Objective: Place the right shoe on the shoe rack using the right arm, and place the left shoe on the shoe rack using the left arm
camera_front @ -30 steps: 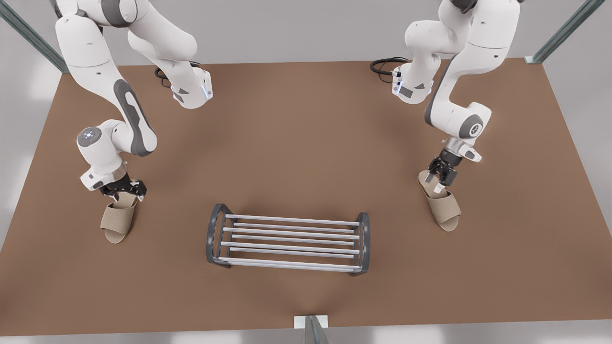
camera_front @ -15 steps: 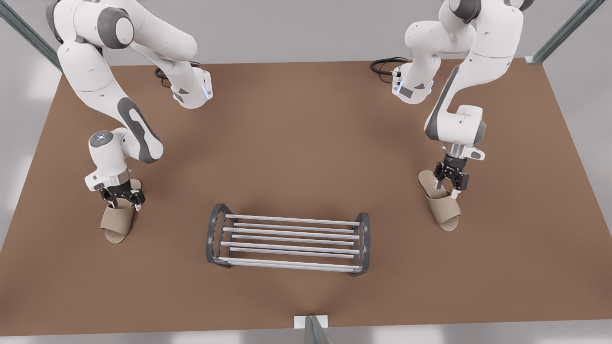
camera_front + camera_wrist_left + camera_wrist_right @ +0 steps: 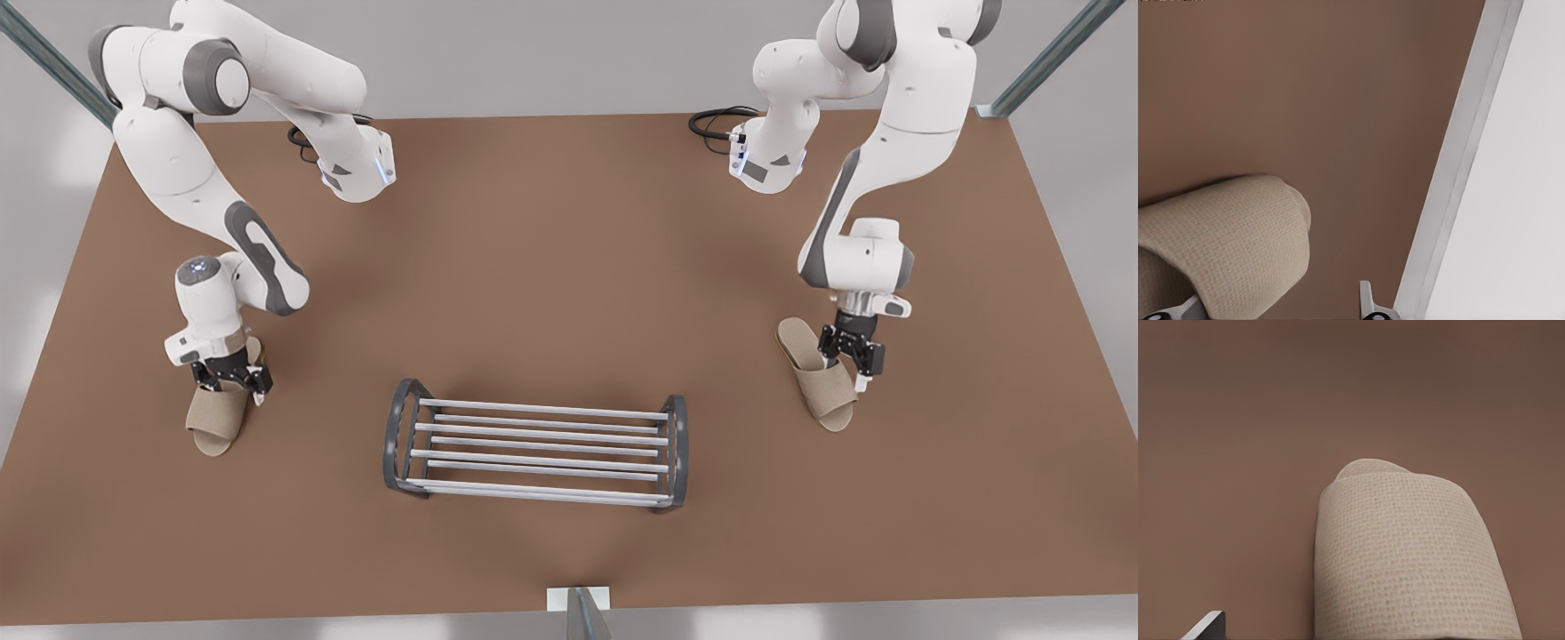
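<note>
Two beige open-toe slippers lie flat on the brown table, toes toward the front edge. The left shoe (image 3: 212, 425) is at the front view's left, and my left gripper (image 3: 233, 384) hangs open over its strap. In the left wrist view one finger (image 3: 1367, 305) stands beside the left shoe (image 3: 1231, 247). The right shoe (image 3: 827, 398) is at the front view's right, with my right gripper (image 3: 846, 368) open and low over its strap. One finger (image 3: 1205, 625) stands off the side of the right shoe (image 3: 1411, 553). The shoe rack (image 3: 542, 412) stands between the shoes with bare bars.
The table's side edge (image 3: 1458, 167) runs well away from the left shoe. Black cables (image 3: 711, 120) lie by the arm bases at the back. A metal post (image 3: 582, 613) stands at the table's front edge, and open brown table (image 3: 551, 267) lies behind the rack.
Both grippers have moved from the slippers' heels forward to the straps and come lower, with the wrists turning more upright. Neither slipper nor the rack has moved.
</note>
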Available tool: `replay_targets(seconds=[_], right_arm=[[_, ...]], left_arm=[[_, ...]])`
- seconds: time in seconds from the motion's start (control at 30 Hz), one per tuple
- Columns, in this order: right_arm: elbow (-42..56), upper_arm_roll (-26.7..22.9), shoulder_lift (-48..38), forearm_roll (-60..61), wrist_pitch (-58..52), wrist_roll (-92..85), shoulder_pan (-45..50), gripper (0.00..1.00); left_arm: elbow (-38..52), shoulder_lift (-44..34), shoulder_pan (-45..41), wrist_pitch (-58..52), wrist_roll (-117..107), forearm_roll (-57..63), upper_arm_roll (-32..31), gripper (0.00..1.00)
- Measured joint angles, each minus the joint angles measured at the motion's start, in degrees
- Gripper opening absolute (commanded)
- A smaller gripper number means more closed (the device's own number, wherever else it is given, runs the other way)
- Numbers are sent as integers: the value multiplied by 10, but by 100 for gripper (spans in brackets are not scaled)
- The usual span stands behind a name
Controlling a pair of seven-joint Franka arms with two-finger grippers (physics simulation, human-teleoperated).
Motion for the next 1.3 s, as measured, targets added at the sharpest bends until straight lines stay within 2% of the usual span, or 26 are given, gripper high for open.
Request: replay_targets(seconds=[0.3, 0.33, 0.37, 0.8, 0.83, 0.87, 0.9, 0.97, 1.03, 1.07, 1.27, 1.3], right_arm=[[21, 3, 20, -1, 8, 6, 0, 100], [24, 4, 21, -1, 8, 7, 1, 100], [27, 4, 23, -1, 8, 7, 1, 100], [37, 10, 25, -1, 10, 11, 1, 99], [38, 10, 25, -1, 10, 12, 1, 91], [39, 10, 25, -2, 10, 12, 1, 60], [40, 10, 25, -3, 10, 11, 1, 42], [41, 16, 22, -4, 10, 11, 0, 32], [42, 23, 15, -5, 10, 11, -1, 29], [43, 25, 10, -5, 10, 11, -2, 21], [52, 53, -44, -24, 7, 12, 1, 21], [53, 66, -68, -25, -2, 12, 1, 21]], left_arm=[[24, 35, 1, -6, 16, 0, 0, 100], [28, 38, 1, -7, 17, 0, 0, 95], [31, 41, 1, -7, 19, 0, 0, 76], [36, 63, 1, -17, 29, -6, -1, 75], [36, 64, 1, -18, 30, -8, -1, 70], [36, 64, 1, -19, 30, -9, -1, 67], [36, 64, 1, -20, 30, -10, -1, 66], [36, 64, 1, -21, 30, -11, -1, 63], [36, 64, 1, -22, 30, -11, -1, 63], [36, 64, 1, -22, 30, -11, -1, 63], [69, 57, 5, -25, 32, -11, -1, 63], [72, 56, 6, -25, 32, -11, -3, 55]])
